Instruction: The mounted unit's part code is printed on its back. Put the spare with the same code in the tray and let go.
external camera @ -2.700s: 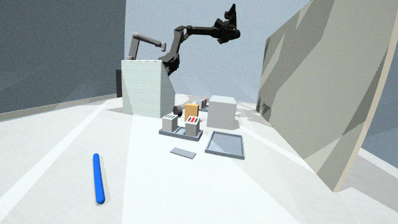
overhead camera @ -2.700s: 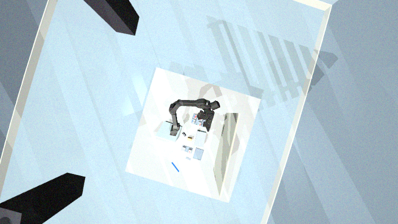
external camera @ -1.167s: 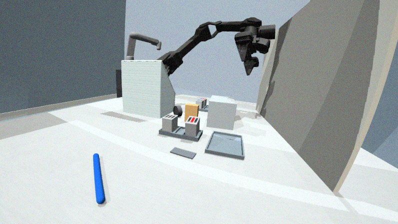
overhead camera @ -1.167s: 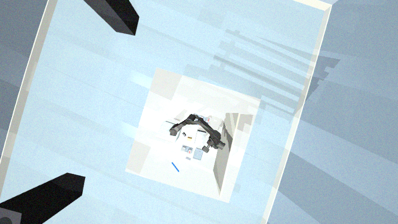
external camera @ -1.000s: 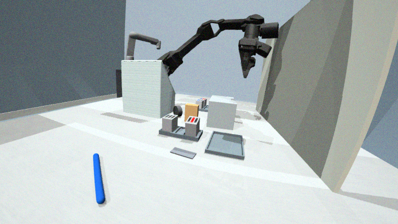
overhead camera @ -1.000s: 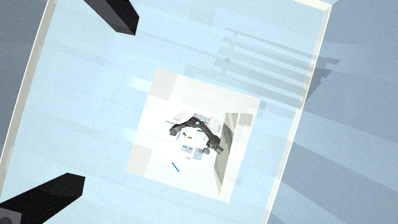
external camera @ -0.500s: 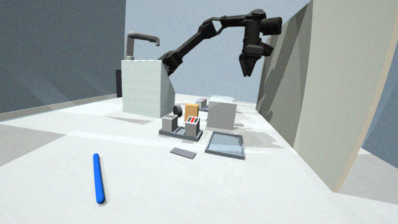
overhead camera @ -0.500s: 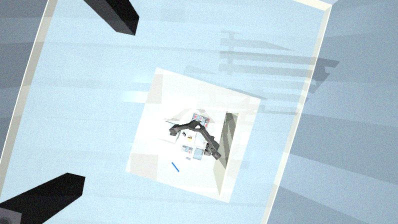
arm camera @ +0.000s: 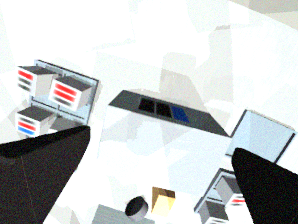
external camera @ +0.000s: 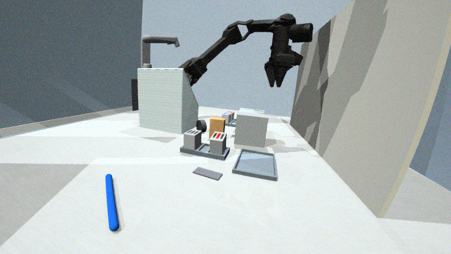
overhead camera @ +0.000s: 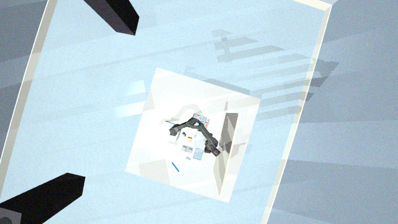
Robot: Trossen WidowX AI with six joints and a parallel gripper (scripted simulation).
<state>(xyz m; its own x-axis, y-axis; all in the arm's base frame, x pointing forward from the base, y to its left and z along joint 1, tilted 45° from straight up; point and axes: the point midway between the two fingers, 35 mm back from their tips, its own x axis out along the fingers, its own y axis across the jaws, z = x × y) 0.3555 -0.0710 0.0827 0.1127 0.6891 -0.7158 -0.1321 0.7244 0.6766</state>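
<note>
The mounted unit [external camera: 250,130] [arm camera: 145,137] is a big grey box. Its dark back [arm camera: 202,121] shows two black patches and a blue one, left to right in the wrist view. My gripper [external camera: 275,85] [arm camera: 163,144] is open and empty, high above and behind it. The near rack [external camera: 205,154] holds a spare with dark stripes [external camera: 191,140] and a black-red-black spare [external camera: 217,146]. The far rack [arm camera: 93,102] holds several spares: one with red bars [arm camera: 70,93], one black, red and blue [arm camera: 34,122]; another is partly hidden by a finger. The tray [external camera: 255,165] [arm camera: 262,135] is empty.
An orange block [external camera: 217,126] [arm camera: 163,200] and a black cylinder [external camera: 201,125] [arm camera: 136,207] stand beside the unit. A tall panel [external camera: 362,110] rises on the right. A pale housing [external camera: 161,101] is left. A flat grey plate [external camera: 207,173] and blue rod [external camera: 111,202] lie in front.
</note>
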